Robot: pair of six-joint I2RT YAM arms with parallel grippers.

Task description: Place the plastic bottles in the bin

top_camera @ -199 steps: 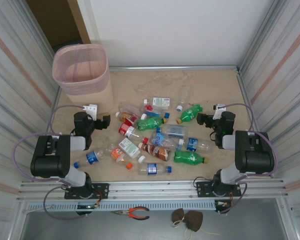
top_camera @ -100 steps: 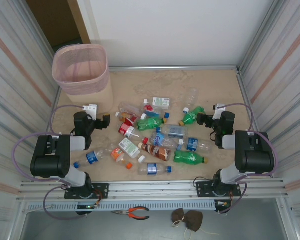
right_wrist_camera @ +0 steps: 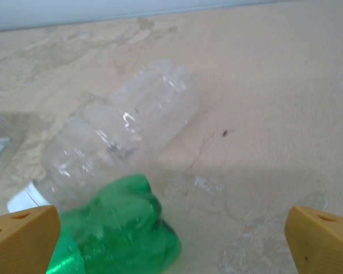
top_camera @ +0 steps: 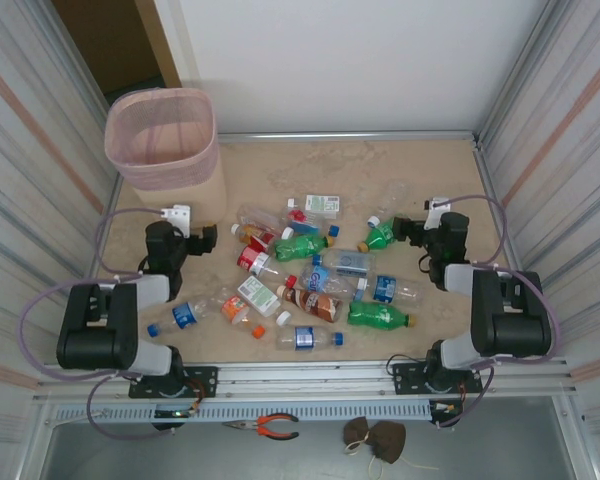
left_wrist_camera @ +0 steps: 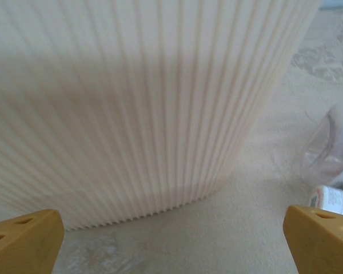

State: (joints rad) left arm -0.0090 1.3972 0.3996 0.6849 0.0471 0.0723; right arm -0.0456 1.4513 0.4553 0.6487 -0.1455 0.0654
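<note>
Several plastic bottles lie scattered mid-table, clear or green, with coloured labels and caps. The pale pink ribbed bin stands at the far left corner. My left gripper is open just in front of the bin; in the left wrist view the bin wall looms close beyond the empty left gripper, and a clear bottle lies at the right. My right gripper is open beside a green bottle. In the right wrist view the green bottle's base lies between the wide fingers of the right gripper, a clear bottle behind it.
Corrugated walls close in the table left and right, and a white wall stands at the back. Orange-handled pliers and a brown cloth lump lie on the front ledge below the arm bases. Bare tabletop stretches behind the bottles.
Both arms have risen slightly. The green bottle by the right gripper has shifted and turned a little, and the clear bottle behind it has rolled right.
</note>
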